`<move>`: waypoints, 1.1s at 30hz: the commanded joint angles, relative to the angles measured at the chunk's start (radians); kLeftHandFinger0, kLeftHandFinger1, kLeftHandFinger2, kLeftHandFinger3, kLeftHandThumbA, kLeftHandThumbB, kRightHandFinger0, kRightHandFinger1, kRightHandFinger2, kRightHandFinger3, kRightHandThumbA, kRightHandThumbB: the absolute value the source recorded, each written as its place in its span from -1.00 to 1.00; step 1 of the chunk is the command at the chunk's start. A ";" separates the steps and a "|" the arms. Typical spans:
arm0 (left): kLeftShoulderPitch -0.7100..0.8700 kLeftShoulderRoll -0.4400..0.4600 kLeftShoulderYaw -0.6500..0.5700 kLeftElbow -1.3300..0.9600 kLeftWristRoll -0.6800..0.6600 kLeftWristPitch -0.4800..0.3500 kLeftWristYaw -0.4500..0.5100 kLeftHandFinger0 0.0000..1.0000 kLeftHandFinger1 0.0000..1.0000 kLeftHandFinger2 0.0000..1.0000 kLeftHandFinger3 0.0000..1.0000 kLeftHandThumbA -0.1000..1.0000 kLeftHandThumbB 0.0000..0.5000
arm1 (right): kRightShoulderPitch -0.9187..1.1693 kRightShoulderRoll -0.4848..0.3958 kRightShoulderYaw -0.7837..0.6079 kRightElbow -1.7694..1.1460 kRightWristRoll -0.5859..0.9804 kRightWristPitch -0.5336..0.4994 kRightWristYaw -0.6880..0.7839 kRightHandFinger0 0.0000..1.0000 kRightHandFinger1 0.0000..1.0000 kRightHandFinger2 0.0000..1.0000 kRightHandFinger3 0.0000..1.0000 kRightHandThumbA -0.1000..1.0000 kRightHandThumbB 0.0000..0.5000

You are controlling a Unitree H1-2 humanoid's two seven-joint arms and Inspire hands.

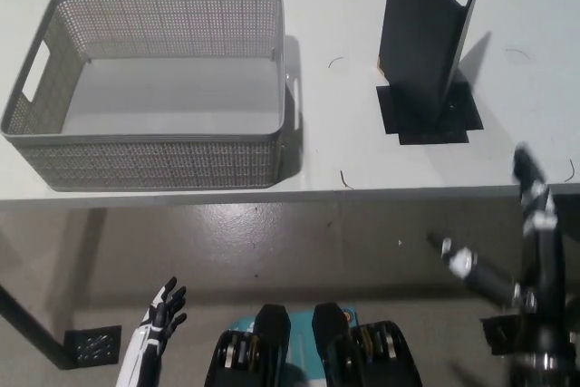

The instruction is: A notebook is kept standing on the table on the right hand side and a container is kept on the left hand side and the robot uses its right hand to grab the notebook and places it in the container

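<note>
Notebook from right robot hand: the black notebook [426, 38] stands on the counter [344, 115], up and to the left of the right robot hand [535, 197] — well apart.
Long axis: upright, covers splayed open.
Nearer hand: the right; the left robot hand [161, 314] rests low, fingers spread, holding nothing.
Right hand state: blurred — cannot tell.
Count: one notebook, one mesh basket [154, 165], further left.

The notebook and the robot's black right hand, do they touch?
Apart. The head view shows bare table between the standing notebook and the right hand.
</note>
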 commanded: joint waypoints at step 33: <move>-0.004 0.002 -0.018 -0.005 0.019 -0.076 -0.010 1.00 1.00 1.00 1.00 1.00 0.11 | -1.016 -0.103 -0.228 1.392 0.167 0.092 -0.222 1.00 1.00 1.00 1.00 0.99 0.84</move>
